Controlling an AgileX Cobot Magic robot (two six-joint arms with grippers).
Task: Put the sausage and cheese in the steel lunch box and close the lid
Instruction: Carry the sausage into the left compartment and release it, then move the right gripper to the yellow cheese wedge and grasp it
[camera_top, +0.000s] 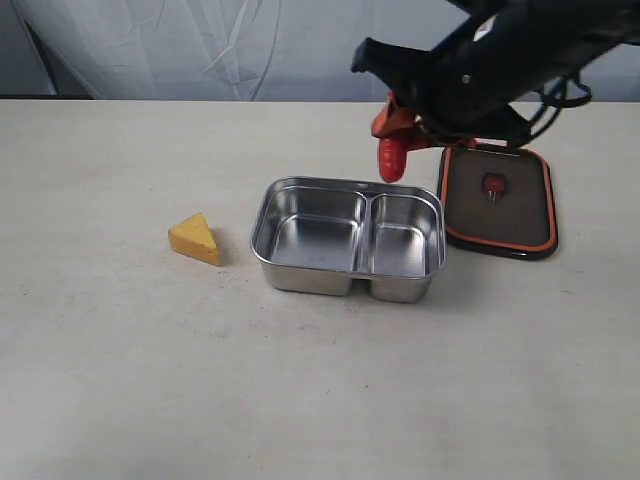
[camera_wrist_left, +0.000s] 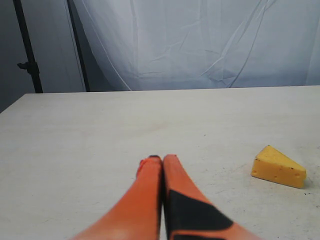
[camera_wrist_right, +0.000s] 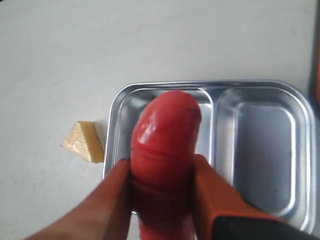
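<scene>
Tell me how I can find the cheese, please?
Look at the pale table and find the shiny steel lunch box in its middle. On the side of the box away from the dark lid, lying apart from the box, is the cheese. It is the only small yellow-orange wedge there; nothing else is triangular.

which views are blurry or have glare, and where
exterior view: sharp, with bright reflections in the steel lunch box; left wrist view: the shut left claw is blurred up close, the cheese crisp; right wrist view: the sausage in the right claw is soft, with a shiny highlight.
</scene>
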